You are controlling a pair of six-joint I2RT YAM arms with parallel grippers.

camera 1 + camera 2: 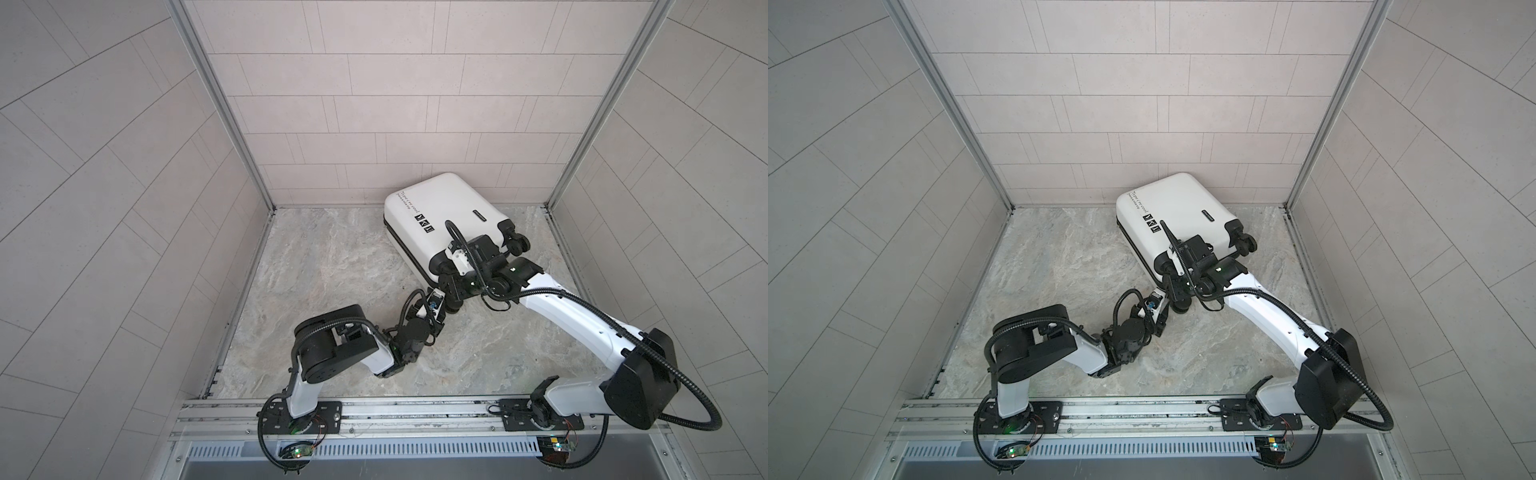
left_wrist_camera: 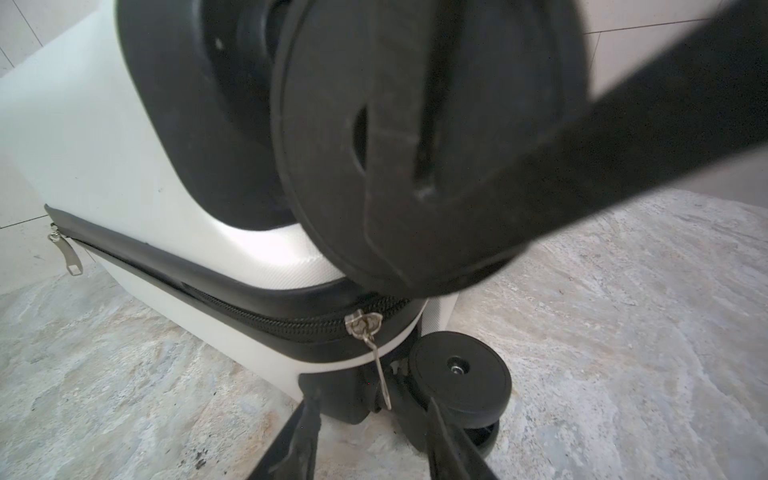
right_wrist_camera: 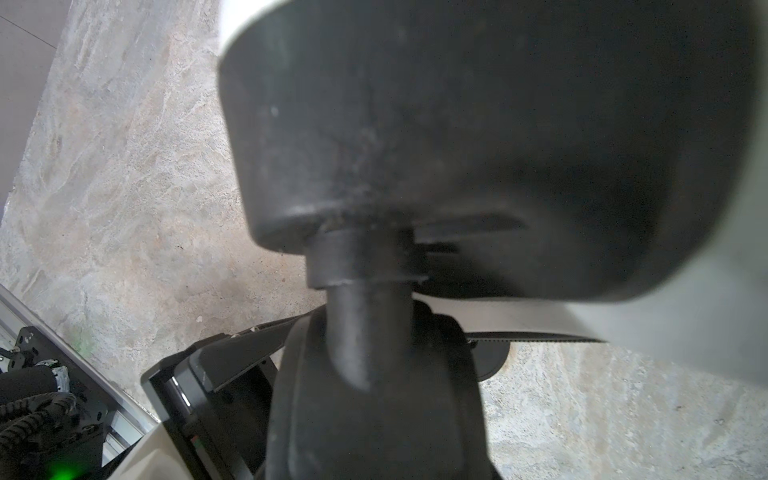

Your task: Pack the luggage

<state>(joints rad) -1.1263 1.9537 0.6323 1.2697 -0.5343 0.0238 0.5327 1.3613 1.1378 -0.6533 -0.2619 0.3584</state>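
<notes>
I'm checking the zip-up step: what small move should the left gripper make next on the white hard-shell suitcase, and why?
Probably close the left gripper on the small silver zipper pull tab: the tab seems to hang between its open fingers, beside the lower black wheel of the white hard-shell suitcase.

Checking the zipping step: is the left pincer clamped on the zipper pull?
No: in the left wrist view the left pincer stands open, with the zipper pull dangling free between its fingers.
</notes>
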